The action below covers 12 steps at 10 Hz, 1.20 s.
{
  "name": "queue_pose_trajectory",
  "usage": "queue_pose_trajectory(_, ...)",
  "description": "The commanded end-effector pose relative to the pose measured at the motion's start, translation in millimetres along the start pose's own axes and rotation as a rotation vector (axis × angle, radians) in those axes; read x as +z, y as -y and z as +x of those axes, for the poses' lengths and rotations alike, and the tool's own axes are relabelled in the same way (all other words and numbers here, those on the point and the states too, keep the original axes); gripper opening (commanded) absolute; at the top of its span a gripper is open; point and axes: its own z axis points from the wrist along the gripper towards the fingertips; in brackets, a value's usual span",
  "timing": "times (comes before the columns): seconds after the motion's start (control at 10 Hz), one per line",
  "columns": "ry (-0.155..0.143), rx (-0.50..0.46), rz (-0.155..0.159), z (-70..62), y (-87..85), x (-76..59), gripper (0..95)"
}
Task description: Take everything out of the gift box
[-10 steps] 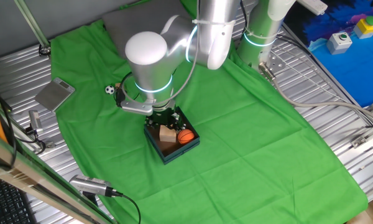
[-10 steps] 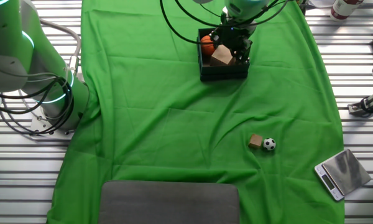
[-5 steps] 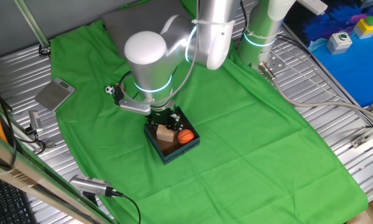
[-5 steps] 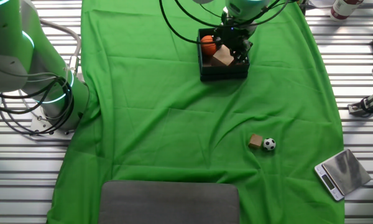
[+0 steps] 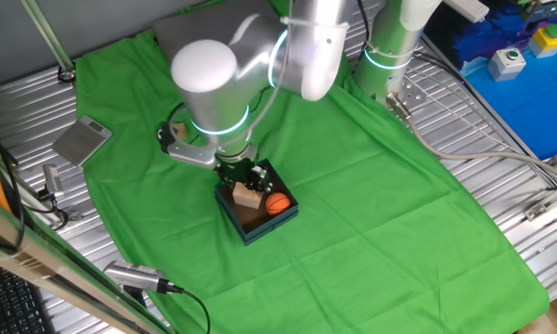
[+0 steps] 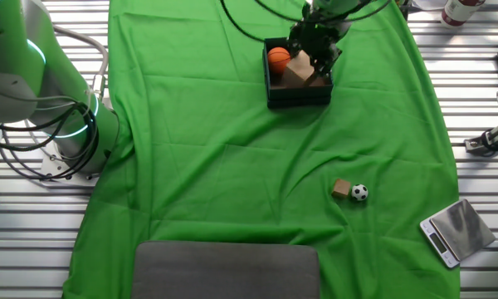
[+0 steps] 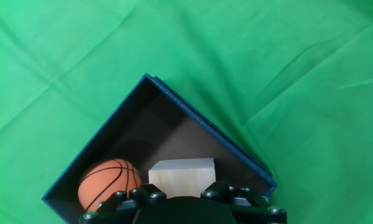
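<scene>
1 block (image 7: 181,177) in gripper (image 7: 181,198)

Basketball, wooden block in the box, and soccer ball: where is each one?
basketball (image 7: 107,183), hand view, middle of the orange ball.
wooden block (image 7: 181,175), hand view, its pale front face.
soccer ball (image 6: 359,193), the other fixed view, middle of the ball.

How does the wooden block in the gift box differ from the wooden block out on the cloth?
The block in the gift box looks larger and paler; the block on the cloth looks smaller and browner. The first sits at the gripper beside the basketball; the second lies beside the soccer ball. Both look wooden.
</scene>
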Motion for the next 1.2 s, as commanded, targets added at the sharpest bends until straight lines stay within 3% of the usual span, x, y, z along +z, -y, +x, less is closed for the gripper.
queue_pose_trajectory(0.1,-0.008,0.007,-0.005,-0.6,2.9,-17.3,0.0)
queue_pose_trajectory(0.3,-0.025,-0.024,-0.029,-1.0,21.1,-35.5,0.0)
queue_pose_trajectory(0.4,-0.043,-0.035,-0.063,0.8,35.1,-52.9,0.0)
queue_pose_trajectory(0.5,-0.047,-0.040,-0.067,1.7,38.0,-56.9,0.0)
queue_pose_trajectory(0.6,-0.059,-0.066,-0.078,6.6,50.6,-75.6,0.0)
queue_pose_trajectory(0.7,-0.070,-0.087,-0.069,9.5,58.5,-85.6,0.0)
queue_pose_trajectory(0.9,-0.068,-0.119,-0.068,14.5,76.9,-90.8,0.0)
queue_pose_trajectory(1.2,-0.064,-0.158,-0.064,23.1,105.9,-77.8,0.0)
